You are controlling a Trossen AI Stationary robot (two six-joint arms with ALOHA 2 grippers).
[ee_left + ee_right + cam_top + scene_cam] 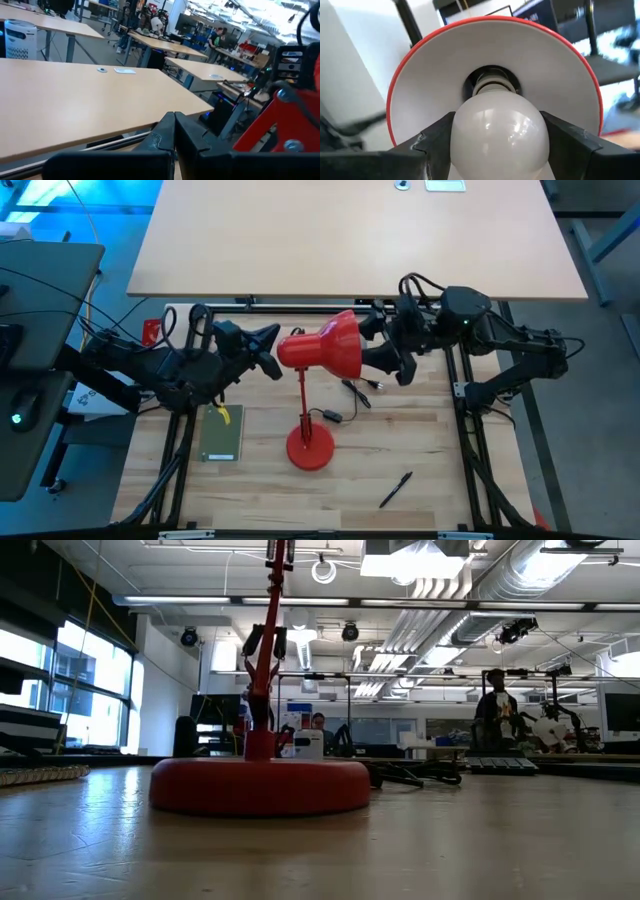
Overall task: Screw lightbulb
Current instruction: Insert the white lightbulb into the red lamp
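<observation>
The red desk lamp stands on its round base point(310, 448) point(260, 785), its shade point(342, 345) tipped so the mouth faces the table's right. The white lightbulb point(500, 132) sits in the shade's white inside point(420, 85); the shade hides it in the high view. My right gripper point(385, 362) point(500, 137) reaches level into the shade's mouth and is part open, its fingers around the bulb. My left gripper point(272, 352) point(174, 137) is shut, level, just left of the back of the lamp's head point(280, 120). Neither gripper shows in the low view. My right gripper pinches the bulb's round globe at its widest part point(460, 135) between its two fingers point(436, 135). They come level from the table's right. The bulb is clear of the table, its narrow base point(492, 87) in the socket at the shade's middle. My left gripper: I cannot tell whether its shut fingertips touch the lamp's head.
A green notebook point(222, 432) lies left of the lamp's base and a black pen point(395, 490) near the front right. The lamp's black cord and plug point(357, 392) lie under the shade. A large pale table point(350, 230) stands beyond the far edge. A person point(497, 710) stands in the room.
</observation>
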